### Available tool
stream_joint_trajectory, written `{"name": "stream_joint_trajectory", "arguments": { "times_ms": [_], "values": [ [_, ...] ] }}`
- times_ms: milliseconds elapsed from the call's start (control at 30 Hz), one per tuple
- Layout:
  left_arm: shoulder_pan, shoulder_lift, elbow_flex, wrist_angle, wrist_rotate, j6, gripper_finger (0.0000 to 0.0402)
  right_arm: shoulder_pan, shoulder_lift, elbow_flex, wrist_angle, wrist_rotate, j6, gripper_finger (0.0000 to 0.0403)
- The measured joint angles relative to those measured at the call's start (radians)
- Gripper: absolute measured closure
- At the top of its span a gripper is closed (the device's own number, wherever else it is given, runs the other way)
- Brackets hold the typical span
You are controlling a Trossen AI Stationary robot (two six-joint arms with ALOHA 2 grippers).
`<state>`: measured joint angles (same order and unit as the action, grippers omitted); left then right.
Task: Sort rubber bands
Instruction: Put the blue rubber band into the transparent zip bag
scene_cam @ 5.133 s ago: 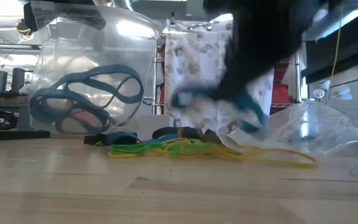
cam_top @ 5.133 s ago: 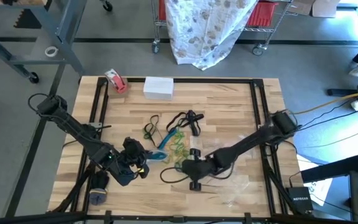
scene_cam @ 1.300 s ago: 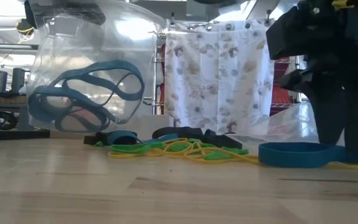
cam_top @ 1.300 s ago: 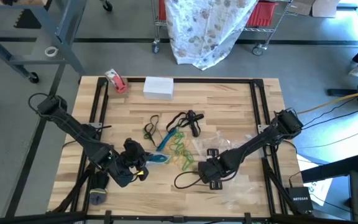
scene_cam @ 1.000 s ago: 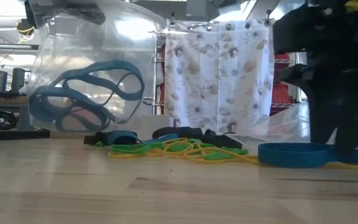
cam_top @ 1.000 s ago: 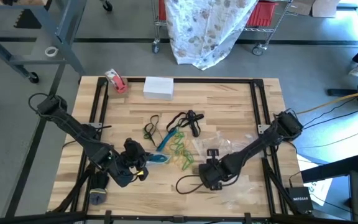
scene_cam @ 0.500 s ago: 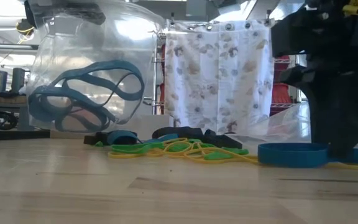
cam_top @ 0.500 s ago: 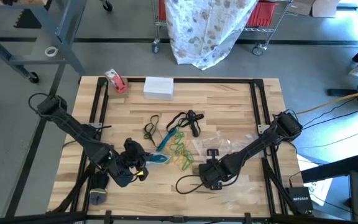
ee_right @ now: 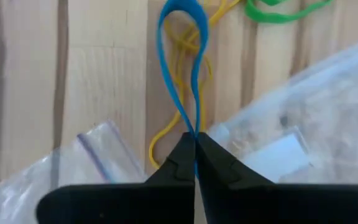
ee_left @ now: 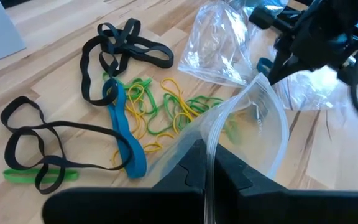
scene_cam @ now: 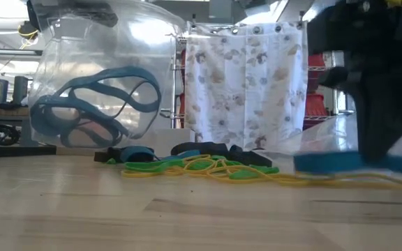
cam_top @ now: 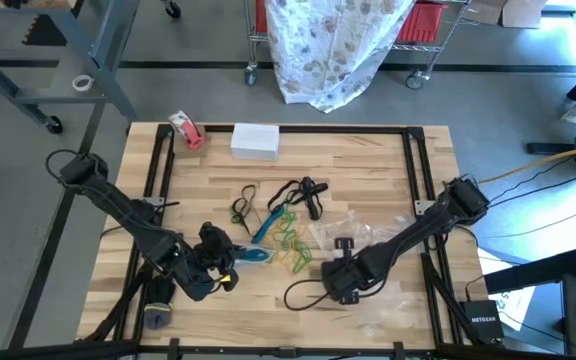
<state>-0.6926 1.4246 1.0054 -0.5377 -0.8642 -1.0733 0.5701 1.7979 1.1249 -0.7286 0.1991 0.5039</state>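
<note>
The right gripper (ee_right: 194, 146) is clenched on a blue rubber band (ee_right: 180, 74), low centre of its wrist view, ready to bag it. The left gripper (ee_left: 207, 167) pinches a clear bag (ee_left: 253, 134) open to receive it; the other rubber bands (cam_top: 278, 215) lie mid-table.

Wooden worktop (cam_top: 368, 165) w/ a black frame. Left arm comes in from the far-left corner; left end effector (cam_top: 223, 268) sits raised near the front edge, next to a blue band (cam_top: 253, 256). Right arm comes in from the right side; right end effector (cam_top: 340, 282) is down at the front, over clear plastic bags (cam_top: 358, 232). Pile of rubber bands (cam_top: 278, 215) in the middle: black, green, yellow, blue. A loop of the arm's own black cable hangs by the right end effector. Red-and-white tape roll (cam_top: 185, 129) & a white box (cam_top: 255, 140) at the back.
</note>
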Motion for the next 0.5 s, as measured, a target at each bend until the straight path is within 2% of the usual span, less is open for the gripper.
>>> {"name": "stream_joint_trajectory", "arguments": {
  "times_ms": [200,300,400,500],
  "values": [
    [0.000,0.000,0.000,0.000,0.000,0.004,0.0401,0.000,-0.088,0.058,-0.013,-0.003,-0.021,0.0402],
    [0.000,0.000,0.000,0.001,0.000,0.002,0.0402,0.000,-0.128,0.091,0.030,0.055,-0.056,0.0402],
    [0.000,0.000,0.000,0.006,0.000,0.000,0.0401,0.000,-0.153,0.104,0.188,0.135,-0.137,0.0402],
    [0.000,0.000,0.000,0.008,0.000,0.000,0.0401,-0.009,-0.155,0.104,0.451,0.203,-0.268,0.0402]
  ]
}}
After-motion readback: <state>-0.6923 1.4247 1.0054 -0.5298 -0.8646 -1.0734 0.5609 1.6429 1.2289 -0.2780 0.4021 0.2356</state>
